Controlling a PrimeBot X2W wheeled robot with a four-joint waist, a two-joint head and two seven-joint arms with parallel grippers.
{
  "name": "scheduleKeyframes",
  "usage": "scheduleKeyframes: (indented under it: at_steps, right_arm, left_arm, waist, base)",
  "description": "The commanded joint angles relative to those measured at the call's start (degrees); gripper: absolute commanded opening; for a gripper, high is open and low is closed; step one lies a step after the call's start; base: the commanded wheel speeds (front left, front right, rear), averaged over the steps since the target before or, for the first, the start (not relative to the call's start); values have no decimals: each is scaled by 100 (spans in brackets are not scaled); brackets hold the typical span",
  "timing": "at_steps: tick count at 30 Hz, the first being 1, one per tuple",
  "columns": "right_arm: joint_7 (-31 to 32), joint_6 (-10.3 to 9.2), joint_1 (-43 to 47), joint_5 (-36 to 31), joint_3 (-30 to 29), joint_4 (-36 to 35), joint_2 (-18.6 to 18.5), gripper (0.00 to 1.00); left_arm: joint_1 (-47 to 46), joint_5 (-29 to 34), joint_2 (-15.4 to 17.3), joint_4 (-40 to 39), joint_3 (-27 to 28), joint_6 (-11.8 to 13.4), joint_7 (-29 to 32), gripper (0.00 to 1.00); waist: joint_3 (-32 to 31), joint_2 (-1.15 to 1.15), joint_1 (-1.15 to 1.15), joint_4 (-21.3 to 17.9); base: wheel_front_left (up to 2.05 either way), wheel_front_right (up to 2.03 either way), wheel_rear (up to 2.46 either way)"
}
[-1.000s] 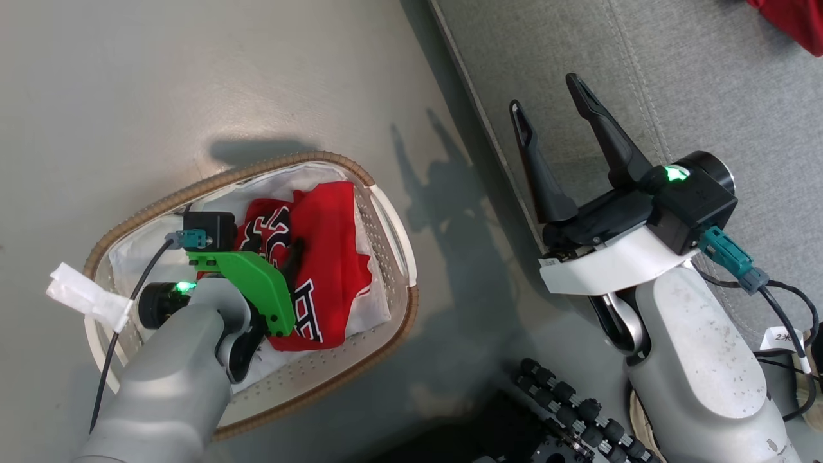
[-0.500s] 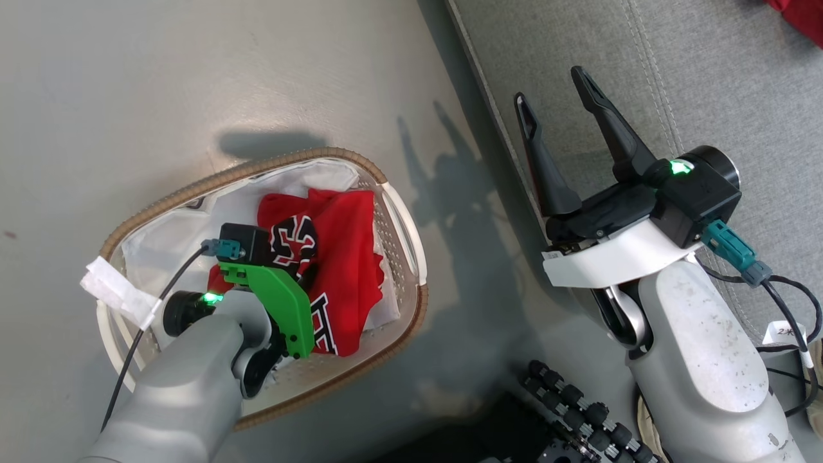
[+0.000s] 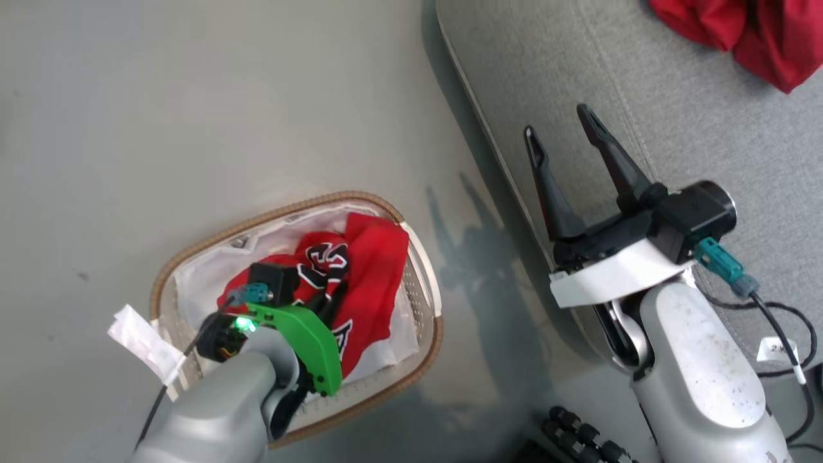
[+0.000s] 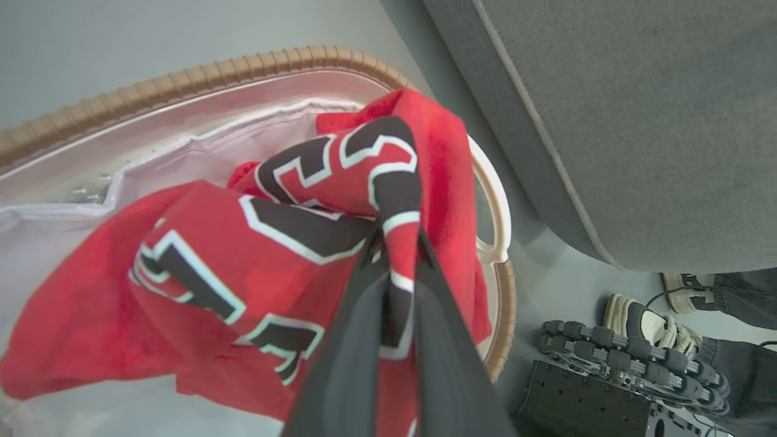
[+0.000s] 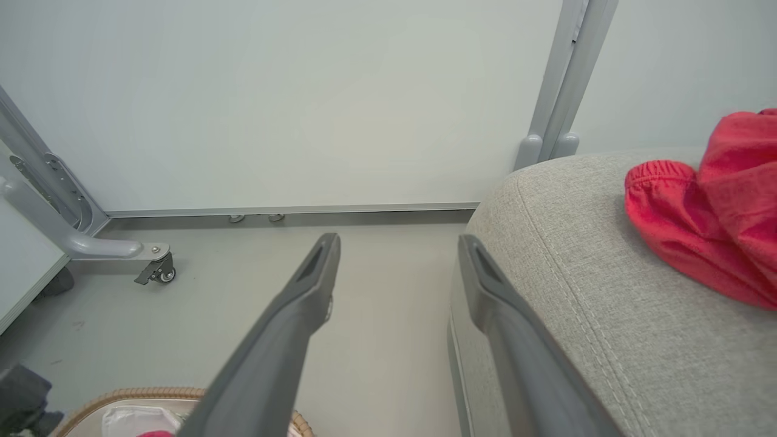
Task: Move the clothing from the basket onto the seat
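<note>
We note red fabric jersey (image 4: 200, 255): black block lettering edged white. Plain red crumpled fabric garment (image 5: 710, 230): one solid red. We see small oval perforated plastic basket (image 3: 415, 302) white, its woven rim brown; cloth liner (image 3: 193, 283) white. Large upholstered fabric seat (image 3: 675, 128) mid grey, seams matching. Smooth floor (image 3: 193, 96) pale grey. Curved plastic wrist bracket (image 3: 315, 350) bright green.

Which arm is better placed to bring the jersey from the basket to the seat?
Left: the left gripper is shut on the jersey inside the basket. The right gripper hangs open and empty by the seat edge.
</note>
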Motion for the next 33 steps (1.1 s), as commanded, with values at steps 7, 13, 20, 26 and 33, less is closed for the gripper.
scheduleKeyframes:
  at_steps: [7,13,20,26,33]
  right_arm:
    - [-2,-8,436,-87,-87,309,-24,100]
    - [-2,-7,718,-182,-163,498,-24,100]
    - [-2,-8,1009,-200,-52,714,-24,100]
    - [-2,-8,1248,-160,-1,817,-23,100]
    - [-2,-8,1494,-97,87,898,-22,100]
  left_arm:
    - [323,113,-122,-243,219,-18,-170,0]
    - [792,730,-226,-714,1307,-18,-164,0]
    - [1425,1566,-334,-1345,2272,-18,-164,0]
    - [1753,2127,-412,-1935,2865,-18,-165,0]
    - [1971,2574,-457,-2617,3367,-18,-165,0]
  waist:
    - [-1347,0,0,669]
    - [-1862,0,0,1030]
    - [-2438,0,0,1249]
    - [-2770,0,0,1342]
    - [-3047,0,0,1373]
  base:
    - [0,0,0]
    - [0,0,0]
    - [0,0,0]
    - [0,0,0]
    - [0,0,0]
